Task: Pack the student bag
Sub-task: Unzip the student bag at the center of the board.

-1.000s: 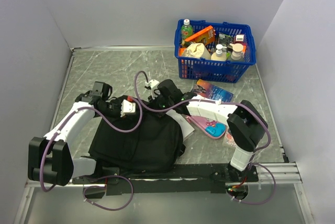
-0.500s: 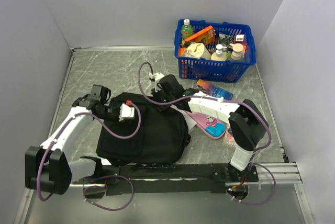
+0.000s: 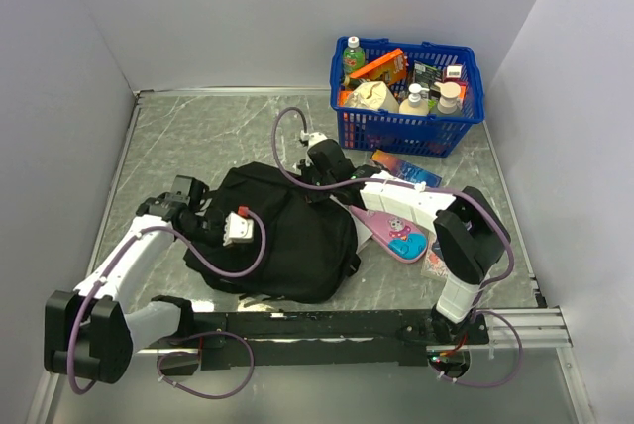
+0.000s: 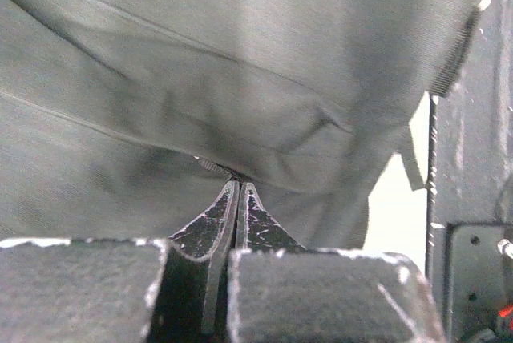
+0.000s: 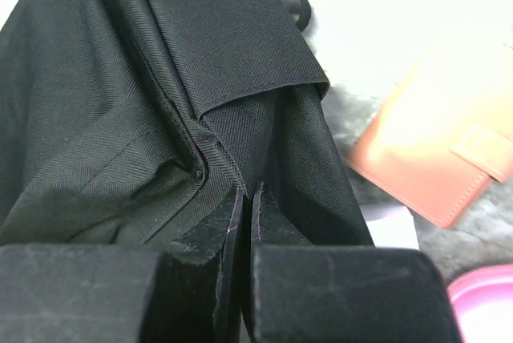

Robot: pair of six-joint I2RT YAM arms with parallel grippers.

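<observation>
Left gripper (image 4: 239,185): jaws pressed together on a fold at the left edge of the student bag (image 3: 287,241). Right gripper (image 5: 247,192): jaws narrow with a slit between them, apparently pinching a seam at the bag's far right edge. The bag lies near-centre on the table (image 3: 198,132), its near edge close to the mounting rail (image 3: 327,323). Open table lies far left. A pink case (image 3: 391,234) sits just right of the bag; the blue basket (image 3: 396,132) stands far right.

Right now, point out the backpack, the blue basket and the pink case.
backpack (image 3: 287,241): top view, middle of its black fabric.
blue basket (image 3: 406,133): top view, its near wall.
pink case (image 3: 382,232): top view, bare pink surface beside the arm.
</observation>
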